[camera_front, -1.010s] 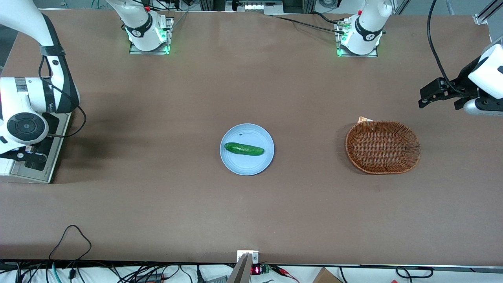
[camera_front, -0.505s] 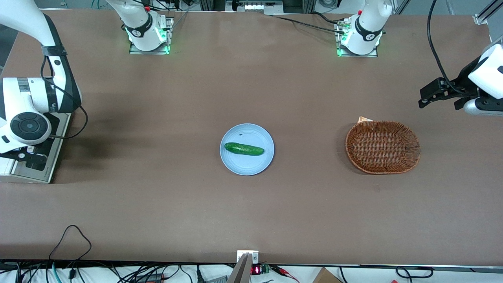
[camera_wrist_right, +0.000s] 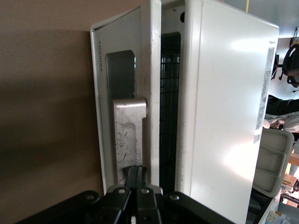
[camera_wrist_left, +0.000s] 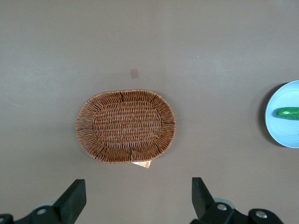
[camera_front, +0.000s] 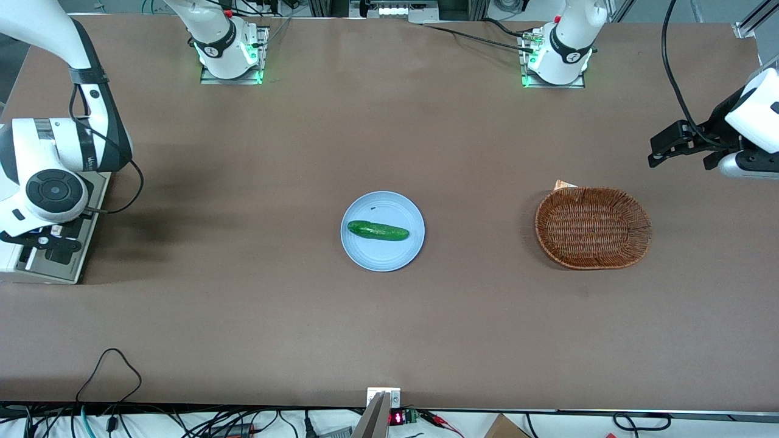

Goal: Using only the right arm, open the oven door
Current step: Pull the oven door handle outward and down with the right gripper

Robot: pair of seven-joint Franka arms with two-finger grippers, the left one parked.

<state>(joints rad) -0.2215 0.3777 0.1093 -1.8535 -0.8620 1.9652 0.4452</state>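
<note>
The right arm (camera_front: pixel 58 164) is reaching over the oven door (camera_wrist_right: pixel 122 116), its gripper (camera_wrist_right: pixel 139 173) pressing 2 fingers together at the door's top edge.

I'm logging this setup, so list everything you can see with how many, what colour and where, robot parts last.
Table: one, brown, under everything.
Plate: one, light blue, mid-table.
Cucumber: one, green, lying on the plate.
Basket: one, brown wicker, toward the parked arm's end of the table; nothing shows inside it.
Oven: one, white, at the working arm's end of the table.
Oven door: one, white with a silver handle, swung partly away from the oven, a dark gap showing between them.
Cables: several, black, along the table edge nearest the front camera.
Right arm: one, white and black, over the oven.
Gripper: one, black, at the door handle's end, fingers together.
</note>
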